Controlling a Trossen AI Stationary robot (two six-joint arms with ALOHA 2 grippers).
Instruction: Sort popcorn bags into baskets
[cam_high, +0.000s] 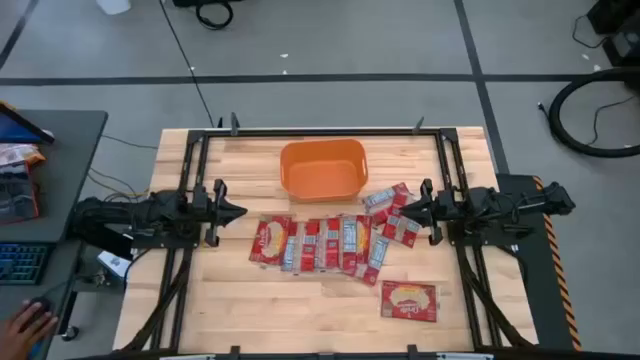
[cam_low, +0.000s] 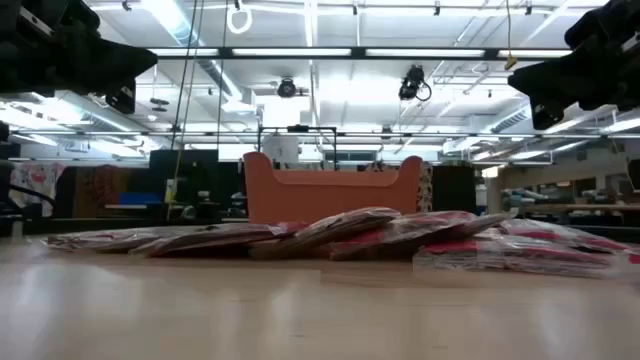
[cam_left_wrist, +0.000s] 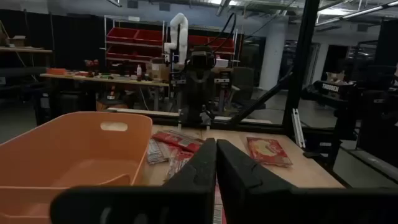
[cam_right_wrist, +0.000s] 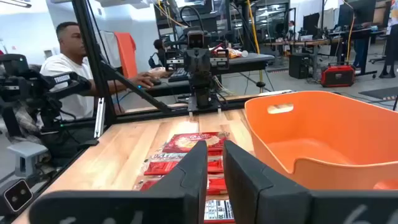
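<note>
The orange basket (cam_high: 320, 147) stands at the table's far middle, also seen as an orange tub (cam_left_wrist: 62, 149) (cam_right_wrist: 323, 137) (cam_low: 330, 190). Several red popcorn bags (cam_high: 325, 242) lie flat and overlapping in a row just near of it (cam_low: 330, 232) (cam_right_wrist: 186, 155). One bag (cam_high: 409, 300) lies apart toward the near right (cam_left_wrist: 268, 150). My left gripper (cam_high: 243, 211) (cam_left_wrist: 216, 158) hovers left of the row, fingers shut and empty. My right gripper (cam_high: 403, 211) (cam_right_wrist: 215, 162) hovers at the row's right end, above the bags, with a narrow gap between its fingers.
A dark frame of rails (cam_high: 190, 190) borders the table's left, right and far sides. A person (cam_right_wrist: 68, 56) sits at a desk beyond the left edge, with a hand (cam_high: 30, 322) by a keyboard. Bare wood (cam_high: 300, 310) lies near of the bags.
</note>
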